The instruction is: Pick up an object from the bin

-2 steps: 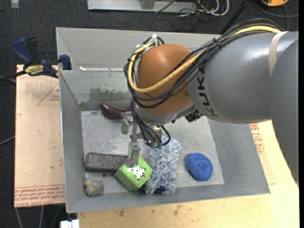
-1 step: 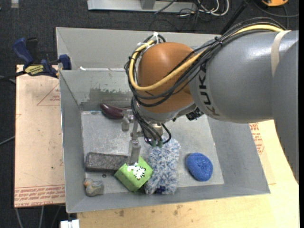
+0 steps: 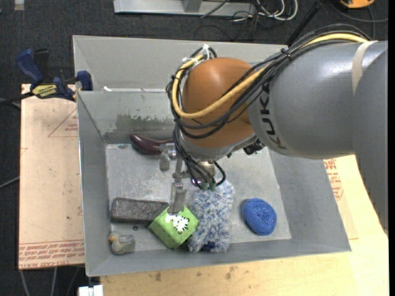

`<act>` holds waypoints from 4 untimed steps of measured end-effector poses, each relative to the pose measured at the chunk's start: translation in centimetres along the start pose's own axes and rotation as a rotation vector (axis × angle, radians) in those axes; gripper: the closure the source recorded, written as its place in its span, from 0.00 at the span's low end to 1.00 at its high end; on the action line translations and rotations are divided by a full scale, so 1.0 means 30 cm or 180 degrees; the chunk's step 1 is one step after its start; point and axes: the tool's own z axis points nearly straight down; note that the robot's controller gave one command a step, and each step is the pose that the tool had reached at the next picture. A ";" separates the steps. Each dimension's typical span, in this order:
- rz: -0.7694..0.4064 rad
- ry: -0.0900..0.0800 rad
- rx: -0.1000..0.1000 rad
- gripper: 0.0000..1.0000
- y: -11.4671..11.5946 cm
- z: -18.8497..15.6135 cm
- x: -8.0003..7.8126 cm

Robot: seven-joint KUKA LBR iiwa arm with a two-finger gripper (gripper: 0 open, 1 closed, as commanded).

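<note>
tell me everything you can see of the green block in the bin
The green block is lime-green, cube-like, soft-looking like foam, tilted near the front wall of the bin. Its upper face bears a white patch with dark specks. It touches a blue-and-white fuzzy cloth on one side and a dark grey slab on the other. The gripper is right at its top.

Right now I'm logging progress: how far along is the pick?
Done: the gripper is down inside the bin, its tip at the top of the green cube near the front wall.
In hand: closing on that cube, it seems; a firm hold cannot be seen.
Left: the lift. The cube sits on the bin floor between the grey block and the fuzzy blue-white cloth.
</note>
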 end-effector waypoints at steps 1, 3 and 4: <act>0.0010 0.0000 0.0005 0.00 -0.092 0.167 0.009; -0.0273 -0.0031 -0.0007 1.00 -0.092 0.290 0.030; -0.0272 -0.0031 -0.0008 1.00 -0.092 0.290 0.030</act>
